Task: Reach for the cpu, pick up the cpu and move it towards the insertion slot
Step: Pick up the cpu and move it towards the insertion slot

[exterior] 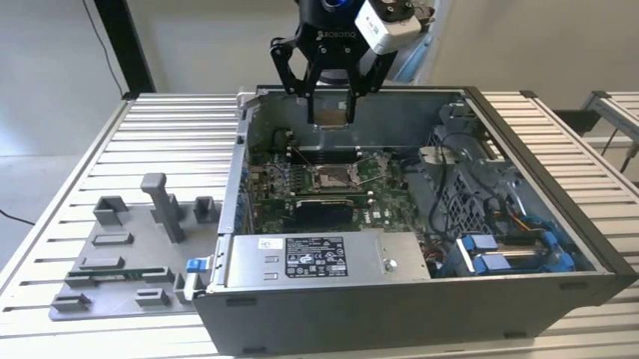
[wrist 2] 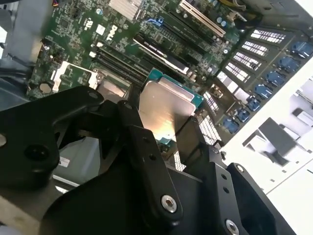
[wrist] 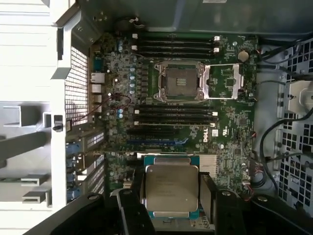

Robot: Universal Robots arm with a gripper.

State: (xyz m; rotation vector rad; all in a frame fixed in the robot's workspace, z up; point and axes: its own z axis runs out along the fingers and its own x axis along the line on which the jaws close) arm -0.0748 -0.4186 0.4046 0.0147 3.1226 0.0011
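Holding the cpu (wrist: pixel 171 190) by two opposite edges, the gripper (wrist: pixel 171 193) fingers are clamped on it. It looks light, stiff and fragile, hanging above the insertion slot (wrist: pixel 177 82).

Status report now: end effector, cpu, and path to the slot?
End effector shut on cpu, held above the open case. Insertion slot open, lid swung aside. Nothing between cpu and slot.

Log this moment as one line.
gripper: shut on small flat silvery square cpu | position: above open case | metal-framed square insertion slot: empty, cpu not there yet
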